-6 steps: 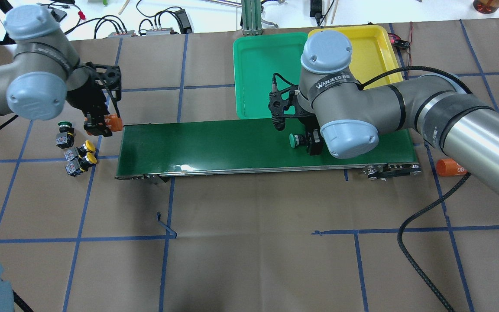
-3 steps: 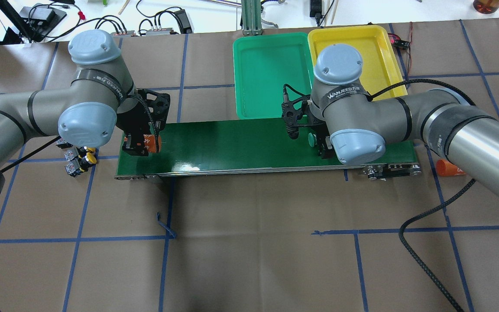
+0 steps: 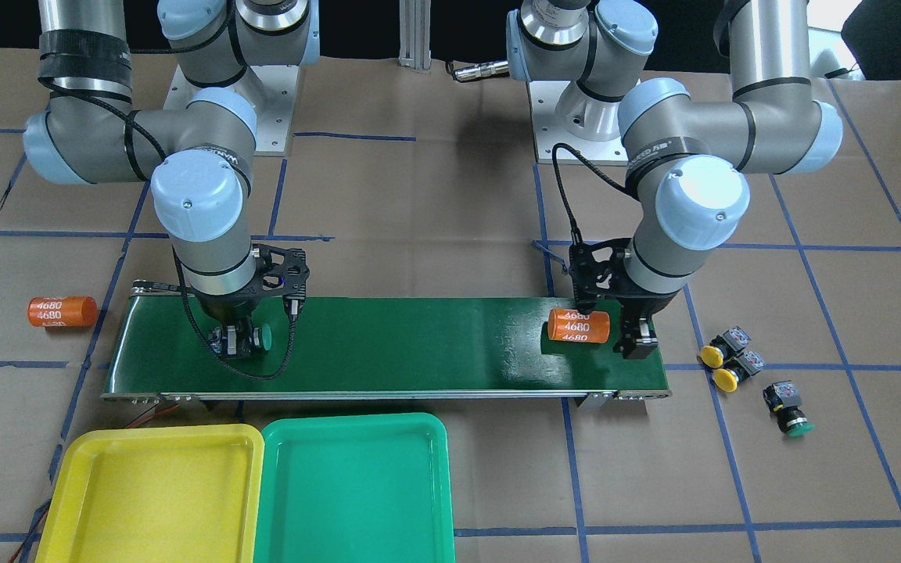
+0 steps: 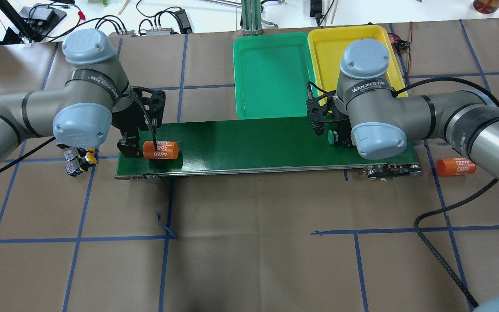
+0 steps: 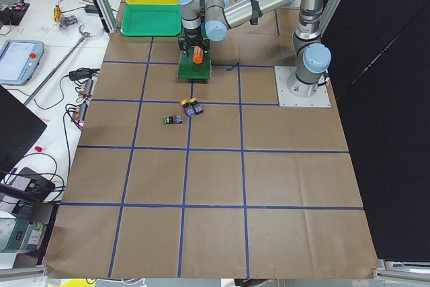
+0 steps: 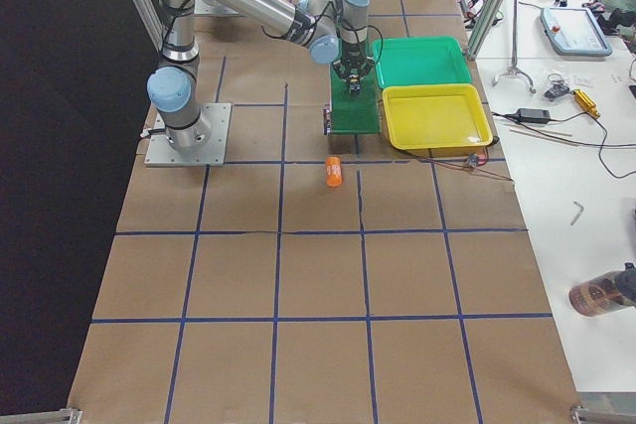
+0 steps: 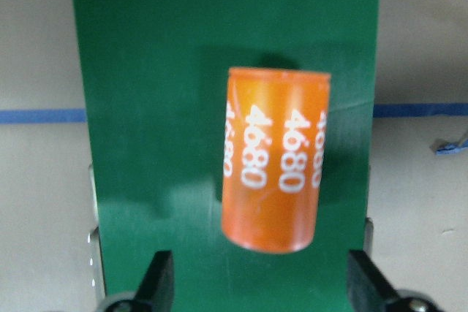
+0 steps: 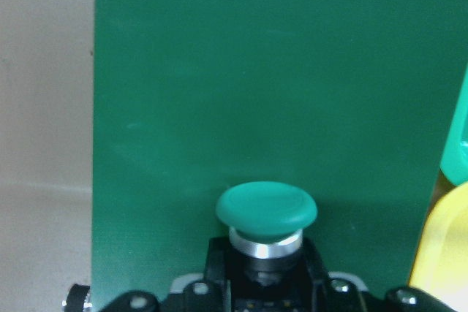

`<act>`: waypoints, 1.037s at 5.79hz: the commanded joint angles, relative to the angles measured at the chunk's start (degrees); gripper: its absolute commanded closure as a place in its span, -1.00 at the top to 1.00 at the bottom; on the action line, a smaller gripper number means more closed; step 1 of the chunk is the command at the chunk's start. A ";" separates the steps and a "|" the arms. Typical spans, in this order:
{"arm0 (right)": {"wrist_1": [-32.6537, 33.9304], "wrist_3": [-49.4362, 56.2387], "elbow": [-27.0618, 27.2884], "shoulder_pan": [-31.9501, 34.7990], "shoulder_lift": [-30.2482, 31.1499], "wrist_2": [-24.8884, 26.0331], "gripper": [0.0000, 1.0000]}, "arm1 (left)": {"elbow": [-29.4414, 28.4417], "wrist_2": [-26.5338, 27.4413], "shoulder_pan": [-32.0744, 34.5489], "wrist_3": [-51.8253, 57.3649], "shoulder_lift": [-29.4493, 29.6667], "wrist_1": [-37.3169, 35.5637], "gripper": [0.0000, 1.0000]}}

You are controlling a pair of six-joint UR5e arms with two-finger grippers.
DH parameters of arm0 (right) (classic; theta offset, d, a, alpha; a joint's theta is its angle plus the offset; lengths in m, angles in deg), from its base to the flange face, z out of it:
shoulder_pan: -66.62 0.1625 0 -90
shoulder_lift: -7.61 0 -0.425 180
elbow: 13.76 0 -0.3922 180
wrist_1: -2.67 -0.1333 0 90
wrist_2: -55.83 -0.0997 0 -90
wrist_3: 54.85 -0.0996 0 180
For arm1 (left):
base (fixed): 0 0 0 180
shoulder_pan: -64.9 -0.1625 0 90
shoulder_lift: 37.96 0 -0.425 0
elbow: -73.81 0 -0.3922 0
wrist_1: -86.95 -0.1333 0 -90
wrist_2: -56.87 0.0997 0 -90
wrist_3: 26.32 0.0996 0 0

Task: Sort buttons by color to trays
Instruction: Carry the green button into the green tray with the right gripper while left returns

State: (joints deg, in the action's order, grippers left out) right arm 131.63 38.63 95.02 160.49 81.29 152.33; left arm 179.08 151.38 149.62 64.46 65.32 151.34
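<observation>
My right gripper (image 3: 239,341) is closing on a green button (image 8: 267,211) on the right end of the dark green belt (image 4: 254,143), close to the green tray (image 4: 271,73) and the yellow tray (image 4: 355,41). Both trays hold nothing. My left gripper (image 4: 129,146) stands open over the belt's left end, its fingertips (image 7: 158,283) wide apart. An orange "4680" cylinder (image 7: 274,158) lies loose on the belt just beyond them. Two yellow buttons (image 3: 720,367) and a second green button (image 3: 788,410) lie on the paper past the belt's left end.
A second orange cylinder (image 4: 455,166) lies on the paper off the belt's right end. Cables and boxes (image 4: 154,24) crowd the far edge behind the trays. A black cable (image 4: 431,242) loops over the paper at the near right.
My left gripper has let go of the orange cylinder, which now lies on the belt. The belt has carried the green button further right, and my right arm has followed it.
</observation>
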 commanded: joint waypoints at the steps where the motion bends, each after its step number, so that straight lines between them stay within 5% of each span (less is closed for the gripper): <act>1: 0.23 0.13 -2.42 -0.28 2.76 0.44 -0.90 | -0.33 -0.11 -10.48 -8.30 -0.36 -0.14 0.70; 3: 0.32 -0.31 -12.58 1.12 -1.83 -0.69 -0.88 | -5.04 -0.63 -20.00 -21.60 4.09 -2.23 0.70; 6: 6.44 -6.61 -26.50 7.52 -18.35 -5.35 -0.83 | -13.24 -0.55 -21.71 -54.53 12.89 -6.28 0.75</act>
State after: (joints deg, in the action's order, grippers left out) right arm 135.33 34.53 71.74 165.83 67.95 147.89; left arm 167.55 150.79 128.03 21.41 75.92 146.37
